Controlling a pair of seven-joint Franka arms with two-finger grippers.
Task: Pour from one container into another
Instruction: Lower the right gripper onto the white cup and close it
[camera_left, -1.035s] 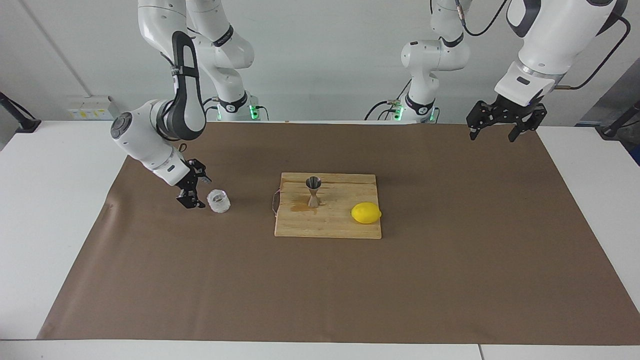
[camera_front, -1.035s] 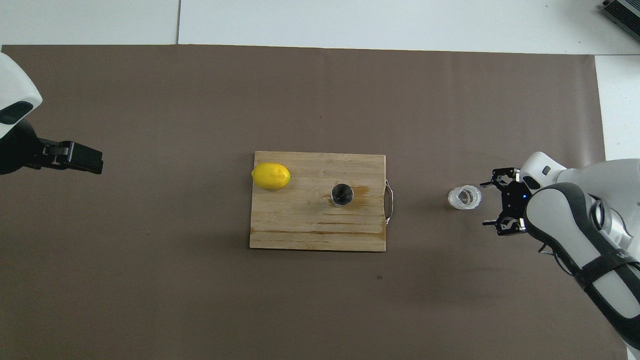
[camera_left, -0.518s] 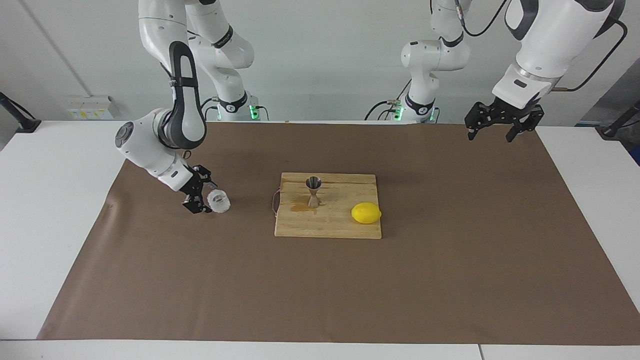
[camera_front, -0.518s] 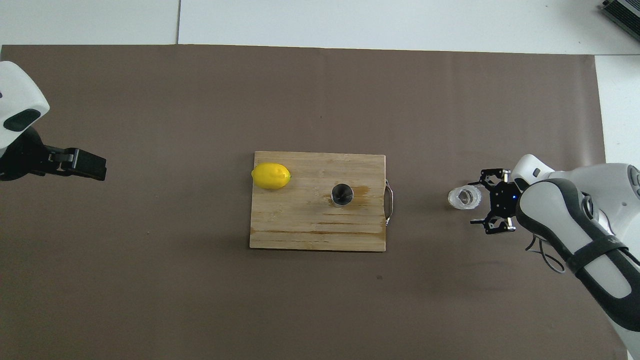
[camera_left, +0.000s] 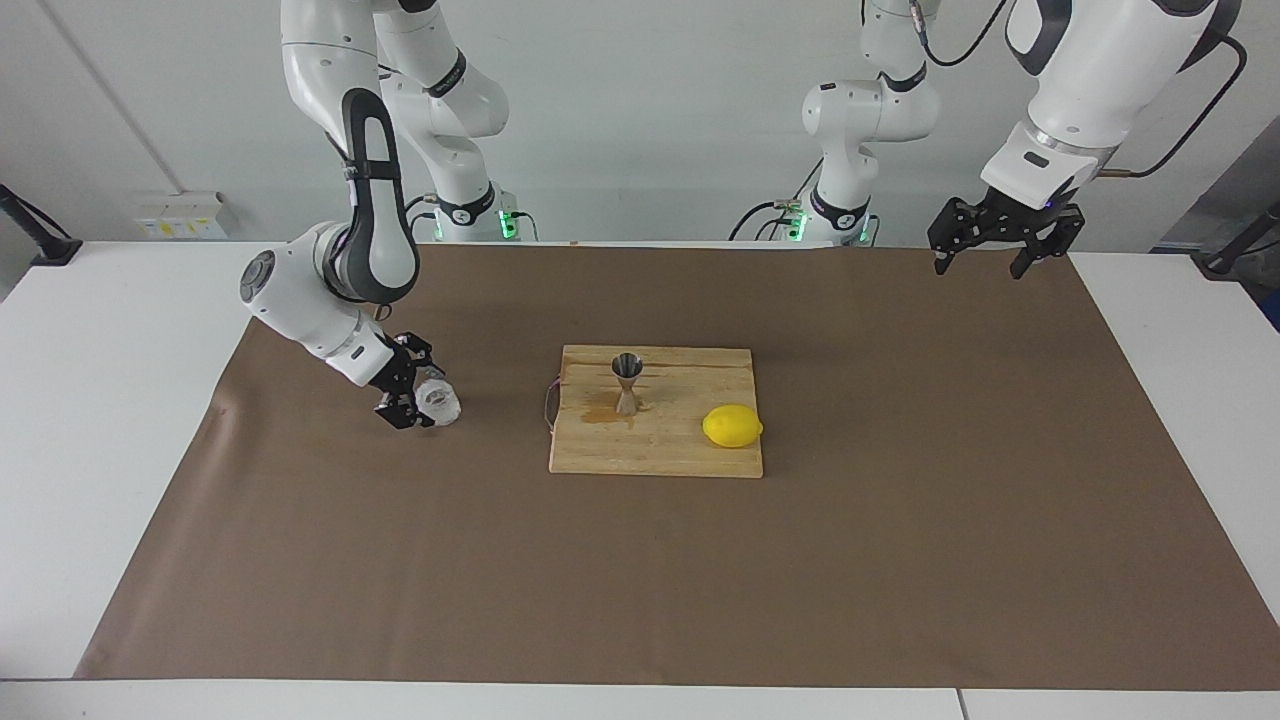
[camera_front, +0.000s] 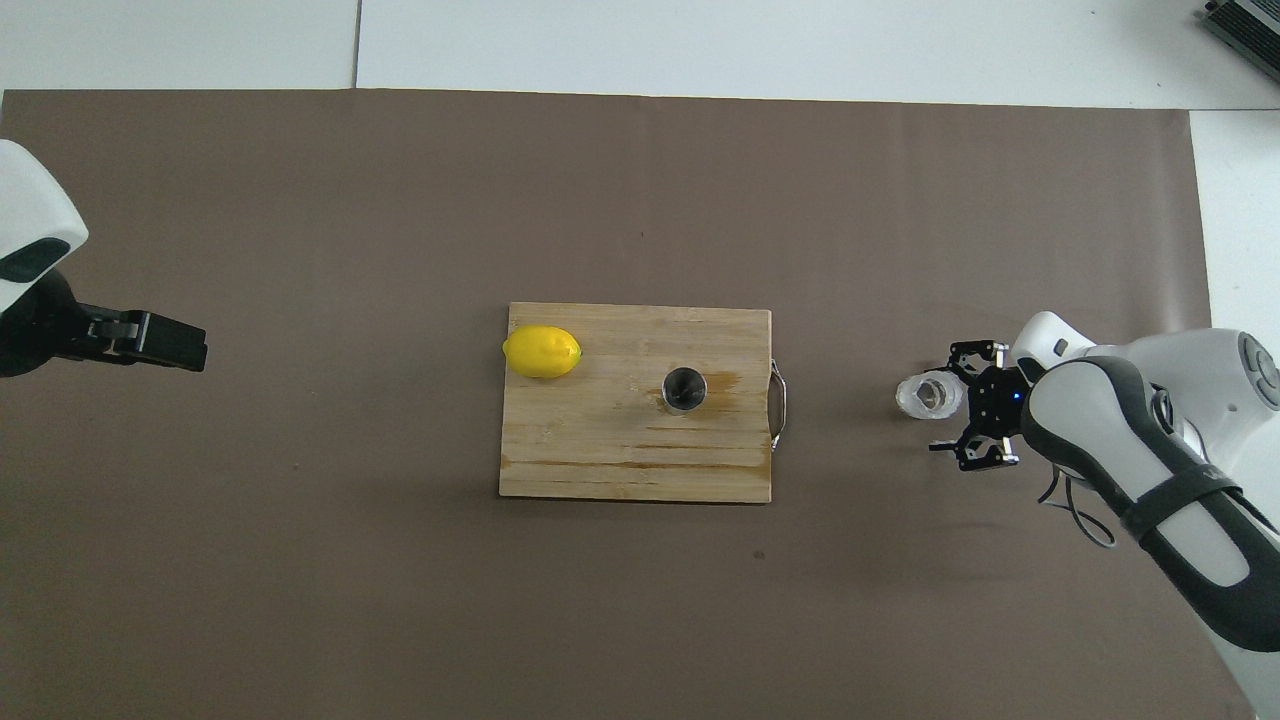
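While closing in on glass cup (camera_left: 438, 402) from right arm's end of brown mat, right gripper (camera_left: 412, 393) now straddling it, fingers wide, no grip yet. Farther along: jigger (camera_left: 626, 383) upright on cutting board (camera_left: 700, 455), awaiting pour. Left gripper (camera_left: 994, 237) waiting aloft, open.

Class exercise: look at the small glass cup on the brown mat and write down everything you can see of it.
The glass cup is small, squat and clear, with faceted, textured walls. It stands upright on the brown mat, toward the right arm's end of the table, beside the wooden board and off it. Whether it holds any liquid cannot be told. The right arm's tool, open, is at its side, fingers flanking it; whether they touch the glass cannot be told.
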